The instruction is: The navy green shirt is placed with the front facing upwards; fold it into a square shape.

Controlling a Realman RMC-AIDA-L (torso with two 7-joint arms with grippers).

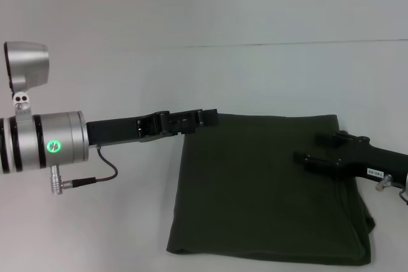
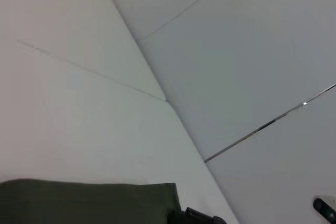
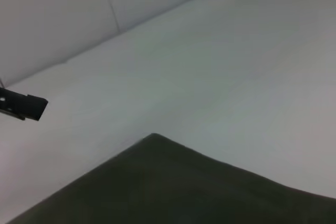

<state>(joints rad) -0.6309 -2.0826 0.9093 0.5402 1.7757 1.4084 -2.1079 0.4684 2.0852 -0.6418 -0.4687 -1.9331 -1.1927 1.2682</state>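
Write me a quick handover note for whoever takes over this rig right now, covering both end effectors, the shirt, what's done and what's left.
Left end effector: at the far left corner of the navy green shirt; it is open, holding nothing.
Right end effector: over the shirt's right part, fingers apart, holding nothing visible.
Shirt: lies on the white table, folded into a roughly square block, plain side up, layers showing at the right edge.
Done: the shirt is partly folded.
Left: probably grip the shirt's far corners with both grippers and fold it again.

I count one navy green shirt (image 1: 268, 189) folded on one white table (image 1: 95, 221), with two grippers over it: the left gripper (image 1: 207, 118) and the right gripper (image 1: 303, 157).
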